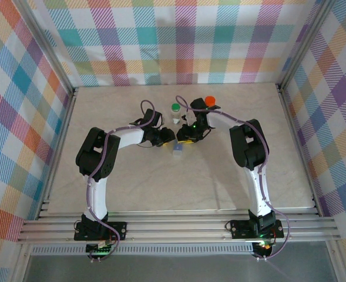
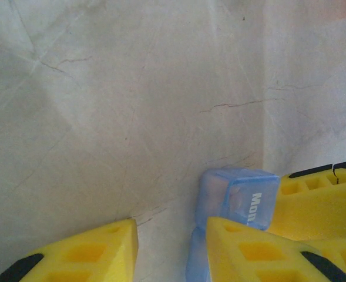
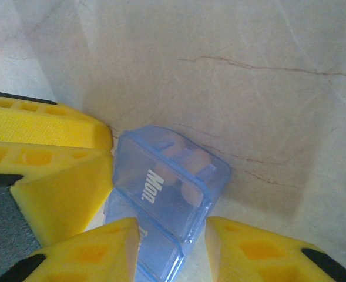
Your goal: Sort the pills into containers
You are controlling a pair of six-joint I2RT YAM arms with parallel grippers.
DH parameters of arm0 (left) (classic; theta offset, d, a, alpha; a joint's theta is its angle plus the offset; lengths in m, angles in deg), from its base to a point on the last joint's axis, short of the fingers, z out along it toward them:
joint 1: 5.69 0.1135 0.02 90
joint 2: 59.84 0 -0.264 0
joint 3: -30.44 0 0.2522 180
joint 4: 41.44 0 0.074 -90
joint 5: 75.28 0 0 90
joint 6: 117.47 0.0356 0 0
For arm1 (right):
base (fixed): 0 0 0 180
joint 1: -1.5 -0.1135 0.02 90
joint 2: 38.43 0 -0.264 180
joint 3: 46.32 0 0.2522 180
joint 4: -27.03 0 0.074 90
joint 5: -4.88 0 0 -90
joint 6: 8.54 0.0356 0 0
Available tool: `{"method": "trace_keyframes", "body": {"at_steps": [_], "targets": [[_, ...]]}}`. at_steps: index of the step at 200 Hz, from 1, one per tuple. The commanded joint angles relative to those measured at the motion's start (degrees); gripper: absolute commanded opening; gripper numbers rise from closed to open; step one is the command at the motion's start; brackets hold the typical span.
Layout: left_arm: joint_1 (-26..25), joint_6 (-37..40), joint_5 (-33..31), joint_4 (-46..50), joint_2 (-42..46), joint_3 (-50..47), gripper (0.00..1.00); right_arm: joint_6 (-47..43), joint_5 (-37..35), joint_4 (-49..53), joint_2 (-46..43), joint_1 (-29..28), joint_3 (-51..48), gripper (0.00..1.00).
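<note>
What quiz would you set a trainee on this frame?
1. True or false: the box has a lid that reads "Mon."
2. The left bottle has which cap: A green, B red, C blue?
3. What lies inside the box's end compartment?
Key: 1 true; 2 A; 3 pills.

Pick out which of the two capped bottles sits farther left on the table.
The green-capped bottle: it stands to the left of the orange-capped bottle, and its green cap sets it apart.
</note>
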Motion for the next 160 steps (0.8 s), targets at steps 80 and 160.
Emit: {"method": "trace_keyframes", "body": {"at_steps": [80, 160], "targets": [[3.5, -1.6, -8.3, -6.2, 18.7, -11.2, 0.37, -9.4, -18.2, 12.9, 6.4, -3.8, 0.0, 0.2], [4.5, 0.7, -10.6, -4.4, 21.1, -14.8, 0.36, -17.1, -7.9, 16.5, 1.8, -3.2, 7.7, 0.4]]}}
